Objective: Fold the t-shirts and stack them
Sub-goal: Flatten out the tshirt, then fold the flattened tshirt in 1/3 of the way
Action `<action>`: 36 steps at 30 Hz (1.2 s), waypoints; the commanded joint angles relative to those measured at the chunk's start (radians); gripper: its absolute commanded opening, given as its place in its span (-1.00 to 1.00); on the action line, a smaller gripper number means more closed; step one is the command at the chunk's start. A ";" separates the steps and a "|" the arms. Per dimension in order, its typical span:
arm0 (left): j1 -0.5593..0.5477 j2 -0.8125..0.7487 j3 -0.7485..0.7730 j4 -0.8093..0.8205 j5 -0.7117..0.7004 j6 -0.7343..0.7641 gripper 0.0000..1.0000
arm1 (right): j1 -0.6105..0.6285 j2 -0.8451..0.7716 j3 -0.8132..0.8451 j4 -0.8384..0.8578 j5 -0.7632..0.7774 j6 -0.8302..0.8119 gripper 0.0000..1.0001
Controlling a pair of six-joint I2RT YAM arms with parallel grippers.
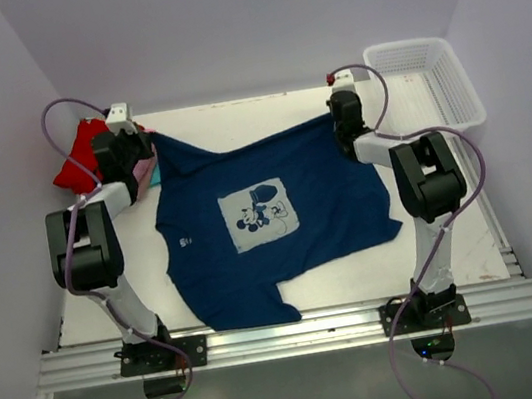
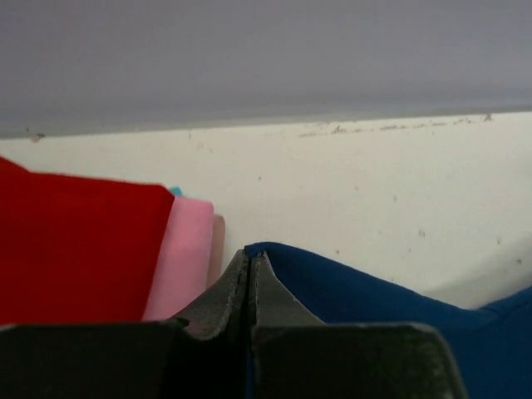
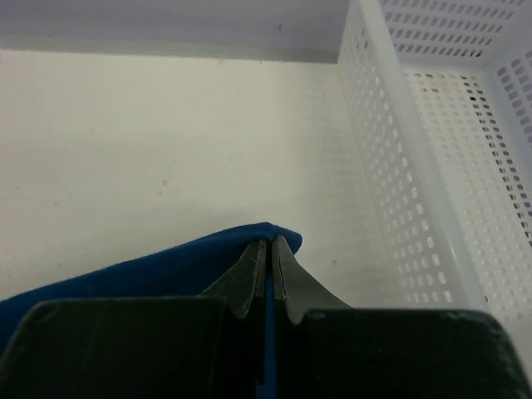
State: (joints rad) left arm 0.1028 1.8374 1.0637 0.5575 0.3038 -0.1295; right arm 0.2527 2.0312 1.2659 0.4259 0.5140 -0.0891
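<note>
The navy tee (image 1: 279,218) is soft matt cloth, lying in gentle wrinkles. Its chest print (image 1: 260,216), at frame centre, looks flatter and paler, like a thin matt coating. At upper left, the red tee (image 1: 76,161) and pink tee (image 2: 184,258) are smooth matt cloth too. The table (image 1: 233,119) is white, hard and matt, flecked with small scuffs. The basket (image 1: 425,83), upper right, is white plastic mesh with a slight sheen. The left gripper (image 2: 249,262) and right gripper (image 3: 270,245) have dark, dull, finely scratched fingers. Along the bottom runs a brushed metal rail (image 1: 297,331). The cables (image 1: 68,100) are glossy purple.
</note>
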 commanded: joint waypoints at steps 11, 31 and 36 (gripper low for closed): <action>0.002 0.207 0.383 -0.039 0.060 -0.027 -1.00 | -0.086 0.145 0.308 -0.116 -0.025 -0.031 -1.00; -0.043 0.149 0.274 0.024 0.060 -0.090 -1.00 | -0.099 0.173 0.291 -0.115 -0.031 -0.026 -1.00; -0.043 0.057 0.131 0.044 0.031 -0.104 -1.00 | -0.101 0.159 0.245 -0.111 -0.031 -0.017 -1.00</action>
State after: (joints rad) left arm 0.0597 1.9949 1.2469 0.5091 0.3618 -0.2119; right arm 0.1616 2.2230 1.5341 0.2836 0.4789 -0.1089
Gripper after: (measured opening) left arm 0.008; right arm 0.022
